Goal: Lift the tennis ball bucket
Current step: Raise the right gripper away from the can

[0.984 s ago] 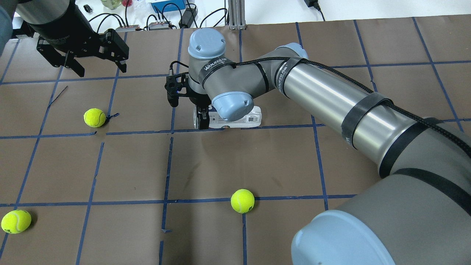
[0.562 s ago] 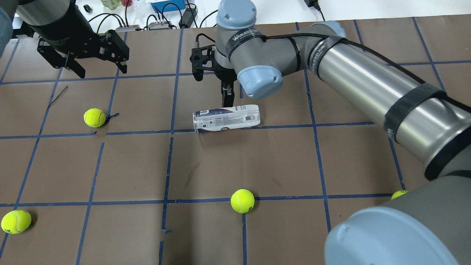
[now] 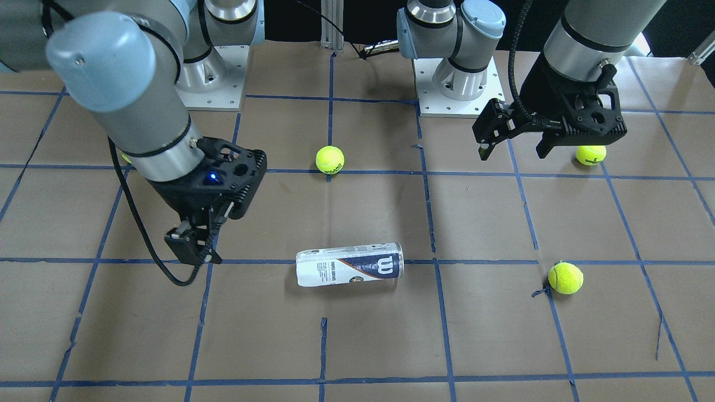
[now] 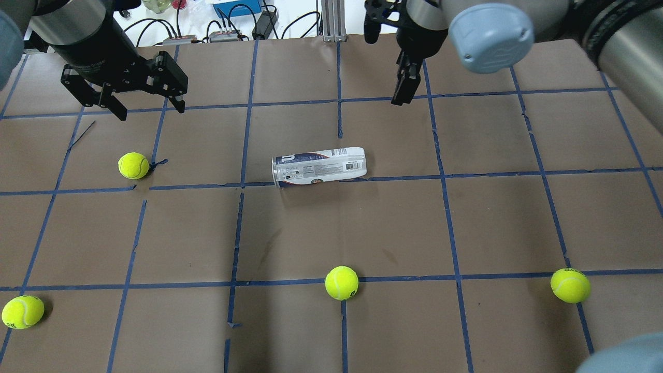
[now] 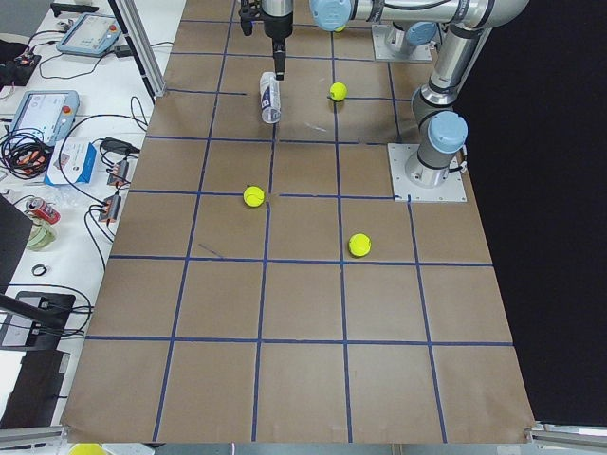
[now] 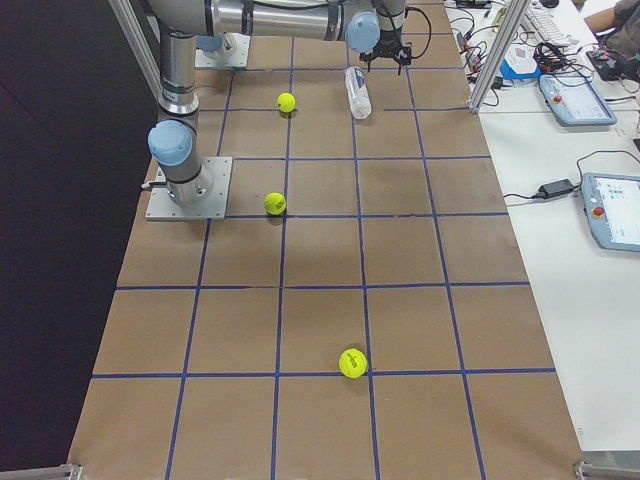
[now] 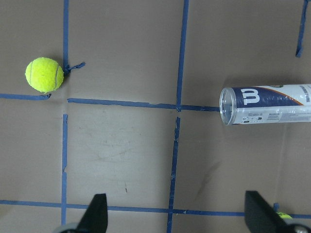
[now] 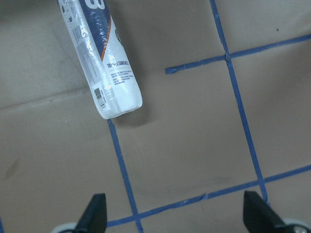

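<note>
Loose on the desk: the tennis ball bucket

It lies on its side at mid-frame. The right end effector hangs toward the upper right of it, well apart, fingers seemingly spread. The left end effector, at upper left, is spread wide.

Brown table (blue tape grid): tennis ball bucket on its side, four tennis balls scattered around it.

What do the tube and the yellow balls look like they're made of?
Tennis ball bucket: seemingly clear glossy plastic, see-through at its rim, with a printed white-and-navy label. Tennis balls: matte, fuzzy yellow-green felt by the look.
</note>
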Available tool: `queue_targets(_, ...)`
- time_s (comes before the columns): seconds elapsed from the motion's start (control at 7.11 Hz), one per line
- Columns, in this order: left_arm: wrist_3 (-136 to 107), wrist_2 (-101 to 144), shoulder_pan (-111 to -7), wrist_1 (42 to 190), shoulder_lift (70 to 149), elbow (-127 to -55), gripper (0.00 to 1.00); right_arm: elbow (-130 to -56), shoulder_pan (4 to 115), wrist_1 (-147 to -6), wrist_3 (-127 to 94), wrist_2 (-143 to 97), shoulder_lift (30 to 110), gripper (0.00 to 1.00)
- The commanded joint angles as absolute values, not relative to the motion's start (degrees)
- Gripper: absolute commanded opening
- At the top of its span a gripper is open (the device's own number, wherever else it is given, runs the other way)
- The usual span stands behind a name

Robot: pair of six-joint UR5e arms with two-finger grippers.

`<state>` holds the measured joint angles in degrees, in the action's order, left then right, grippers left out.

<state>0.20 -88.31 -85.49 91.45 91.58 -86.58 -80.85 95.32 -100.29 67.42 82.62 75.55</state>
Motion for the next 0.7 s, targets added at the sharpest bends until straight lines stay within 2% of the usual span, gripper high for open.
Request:
queue_targets(0.0, 0.4, -87.1, -85.5, 92.6, 91.6, -86.7, 1.0, -81.2, 94.7, -90.1, 53.9, 83.5, 84.1, 1.0)
queue_targets(0.56, 1.4, -84.9, -85.2, 93.4, 91.7, -86.1, 1.0, -81.3, 91.2, -86.8, 19.8, 83.6, 86.9, 1.0)
